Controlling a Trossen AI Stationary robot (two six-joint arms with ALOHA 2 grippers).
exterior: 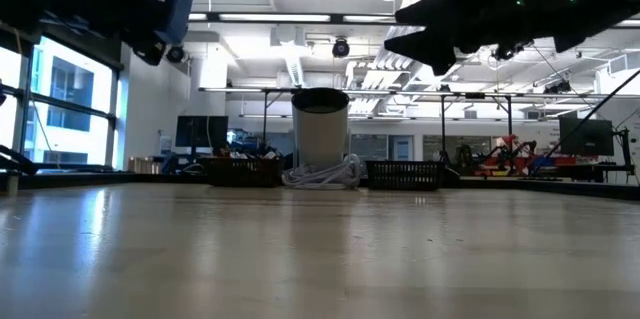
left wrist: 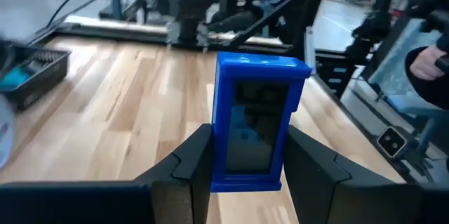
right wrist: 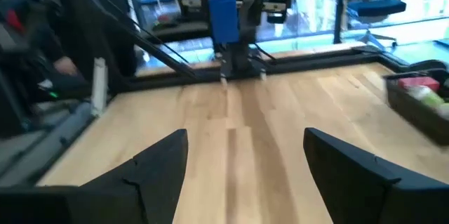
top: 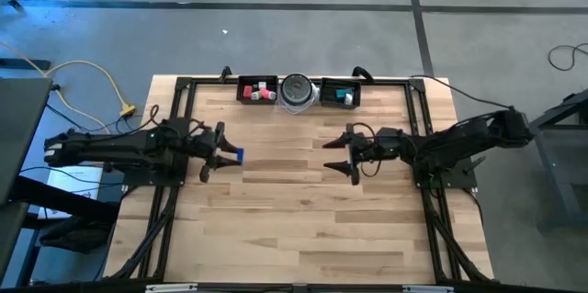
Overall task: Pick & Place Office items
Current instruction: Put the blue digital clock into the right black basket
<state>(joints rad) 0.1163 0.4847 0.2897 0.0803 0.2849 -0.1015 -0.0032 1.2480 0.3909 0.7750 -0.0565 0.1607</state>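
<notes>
Blue flat piece (left wrist: 254, 115): clamped upright between the left gripper (top: 220, 152) fingers, raised above the table (top: 303, 219), left of centre. Right gripper (top: 347, 156): empty, fingers spread wide, facing it, well apart.

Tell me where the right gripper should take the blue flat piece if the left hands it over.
Likely the free upper half. The left gripper clamps the blue flat piece low on its narrow edges, standing up above the fingers. The right gripper, open and facing it across the table, could come straight in and close on the top part, clear of the left fingers.
</notes>
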